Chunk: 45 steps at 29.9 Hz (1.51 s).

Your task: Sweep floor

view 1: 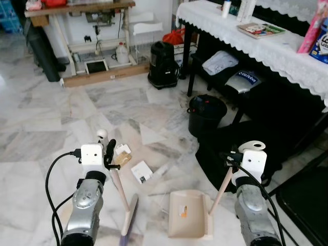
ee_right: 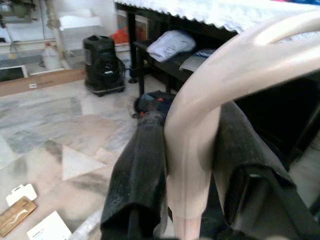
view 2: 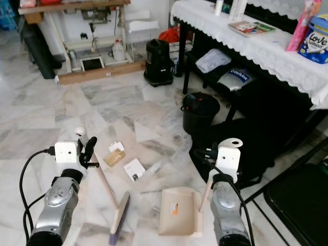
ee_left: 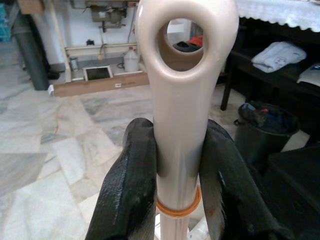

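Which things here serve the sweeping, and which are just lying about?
For the job:
- broom, handle in left claw
- dustpan, handle in right claw
- paper scraps on the floor
- black bin

Lying about:
- black vacuum
- white jug
- book on the white tablecloth

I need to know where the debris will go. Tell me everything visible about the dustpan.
The beige plastic dustpan rests flat on the marble floor, tray mouth facing left, toward the broom. A small orange mark shows inside. Its long beige handle rises at a slant from the middle of the right edge, clamped in the right tool.
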Motion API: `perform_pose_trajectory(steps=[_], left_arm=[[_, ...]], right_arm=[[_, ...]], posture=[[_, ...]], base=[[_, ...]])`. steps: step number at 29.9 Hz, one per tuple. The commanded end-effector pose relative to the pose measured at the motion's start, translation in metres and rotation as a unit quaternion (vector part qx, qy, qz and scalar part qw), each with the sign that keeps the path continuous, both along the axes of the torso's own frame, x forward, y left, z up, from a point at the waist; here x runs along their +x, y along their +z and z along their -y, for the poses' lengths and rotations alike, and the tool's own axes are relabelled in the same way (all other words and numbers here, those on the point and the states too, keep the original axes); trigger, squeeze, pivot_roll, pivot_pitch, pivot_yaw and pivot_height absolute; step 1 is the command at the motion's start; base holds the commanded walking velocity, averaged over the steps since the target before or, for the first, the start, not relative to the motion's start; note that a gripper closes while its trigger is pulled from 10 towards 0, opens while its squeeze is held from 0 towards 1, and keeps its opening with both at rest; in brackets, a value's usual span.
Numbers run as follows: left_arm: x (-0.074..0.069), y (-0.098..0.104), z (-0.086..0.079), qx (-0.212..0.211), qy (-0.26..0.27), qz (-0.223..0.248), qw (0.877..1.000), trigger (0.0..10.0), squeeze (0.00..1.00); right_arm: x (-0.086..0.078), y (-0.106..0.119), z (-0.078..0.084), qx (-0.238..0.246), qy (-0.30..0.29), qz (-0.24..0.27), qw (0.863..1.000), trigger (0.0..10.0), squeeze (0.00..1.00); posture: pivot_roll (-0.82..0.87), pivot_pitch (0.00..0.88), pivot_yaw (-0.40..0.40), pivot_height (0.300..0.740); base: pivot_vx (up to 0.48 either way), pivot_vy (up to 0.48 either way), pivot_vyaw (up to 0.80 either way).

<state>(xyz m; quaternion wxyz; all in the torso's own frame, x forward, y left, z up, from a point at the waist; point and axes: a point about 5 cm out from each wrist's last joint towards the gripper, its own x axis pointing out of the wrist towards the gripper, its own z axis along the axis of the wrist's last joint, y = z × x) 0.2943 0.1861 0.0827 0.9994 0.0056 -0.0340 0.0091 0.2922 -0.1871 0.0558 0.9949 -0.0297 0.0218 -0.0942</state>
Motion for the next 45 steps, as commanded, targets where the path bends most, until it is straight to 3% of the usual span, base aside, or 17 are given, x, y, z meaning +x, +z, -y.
perform_pose_trajectory(steps=[1, 45], left_arm=[[0.0048, 0.0113, 0.0027, 0.007, -0.008, 0.022, 1.0, 10.0, 0.0], [0.0033, 0.0117, 0.0001, 0.009, -0.004, 0.023, 1.0, 10.0, 0.0]], right_arm=[[0.0039, 0.0106, 0.0025, 0.002, -0.005, 0.026, 1.0, 10.0, 0.0], [0.0026, 0.0061, -0.0005, -0.004, 0.002, 0.017, 1.0, 10.0, 0.0]], posture=[[-0.05, 0.0, -0.012, 0.74], [-0.04, 0.0, -0.009, 0.74]], base=[[0.244, 0.0, 0.0], [0.25, 0.0, -0.05]])
